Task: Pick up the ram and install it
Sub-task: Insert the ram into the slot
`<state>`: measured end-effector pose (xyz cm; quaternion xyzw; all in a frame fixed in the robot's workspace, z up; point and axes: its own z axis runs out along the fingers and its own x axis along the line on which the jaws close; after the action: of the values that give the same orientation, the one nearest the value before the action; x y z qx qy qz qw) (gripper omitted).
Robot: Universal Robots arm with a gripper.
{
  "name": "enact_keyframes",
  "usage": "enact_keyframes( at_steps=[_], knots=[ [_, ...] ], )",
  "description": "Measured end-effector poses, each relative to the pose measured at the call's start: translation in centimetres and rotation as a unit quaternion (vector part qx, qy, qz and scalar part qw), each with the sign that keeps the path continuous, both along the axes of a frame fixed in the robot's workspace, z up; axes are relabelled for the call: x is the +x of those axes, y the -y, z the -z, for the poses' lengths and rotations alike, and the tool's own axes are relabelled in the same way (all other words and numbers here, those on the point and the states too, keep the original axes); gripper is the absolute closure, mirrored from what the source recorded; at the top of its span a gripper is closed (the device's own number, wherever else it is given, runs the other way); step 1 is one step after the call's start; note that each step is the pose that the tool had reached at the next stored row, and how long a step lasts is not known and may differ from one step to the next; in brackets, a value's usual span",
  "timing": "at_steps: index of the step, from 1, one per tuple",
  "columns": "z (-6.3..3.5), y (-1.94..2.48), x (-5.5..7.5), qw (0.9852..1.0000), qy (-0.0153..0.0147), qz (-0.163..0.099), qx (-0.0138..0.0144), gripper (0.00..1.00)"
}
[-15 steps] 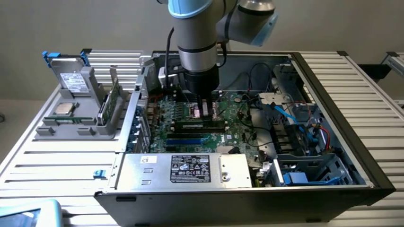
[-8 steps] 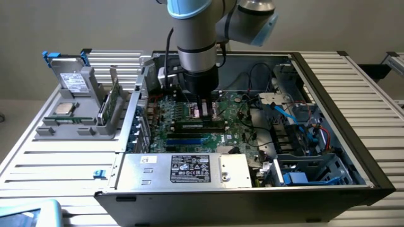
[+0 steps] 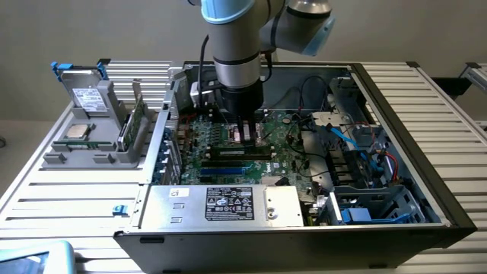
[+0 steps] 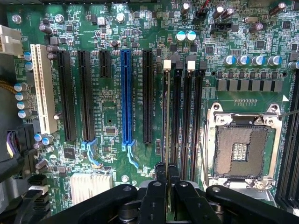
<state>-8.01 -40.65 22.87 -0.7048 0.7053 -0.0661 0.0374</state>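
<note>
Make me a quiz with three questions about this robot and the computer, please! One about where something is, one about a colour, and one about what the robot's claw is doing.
1. Where is the gripper?
A. Over the green motherboard
B. Over the grey rack outside
C. Over a keyboard

2. What colour is the one long slot that is neither black nor white?
A. Red
B. Blue
C. Yellow

3. What is the gripper doing?
A. Open, holding nothing
B. Shut on a cable
C. Shut on the thin ram

Answers:
1 A, the arm reaches down into the open case.
2 B, it stands bright blue among black slots.
3 C, the fingers pinch the strip, seen edge-on.
</note>
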Motion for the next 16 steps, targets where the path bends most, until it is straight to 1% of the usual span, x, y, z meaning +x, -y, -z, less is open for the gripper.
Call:
enact_keyframes(
  at_steps=[4, 5, 7, 9, 11, 13, 16],
  knots=[
    [0.03, -0.01, -0.1, 1.0000, 0.0009, 0.000, 0.0001, 0.86],
    [0.03, 0.00, -0.1, 1.0000, 0.0009, 0.000, 0.0001, 0.79],
    [0.02, 0.00, -0.1, 1.0000, 0.0010, 0.000, 0.0002, 0.79],
    [-0.24, 0.00, -0.1, 1.0000, 0.0010, 0.000, 0.0001, 0.79],
    [-0.88, -0.01, 0.0, 1.0000, 0.0006, 0.000, -0.0001, 0.79],
    [-1.72, -0.01, 0.4, 1.0000, -0.0008, 0.000, -0.0001, 0.79],
    [-2.61, -0.01, 1.1, 1.0000, -0.0058, 0.000, -0.0003, 0.79]
  ],
)
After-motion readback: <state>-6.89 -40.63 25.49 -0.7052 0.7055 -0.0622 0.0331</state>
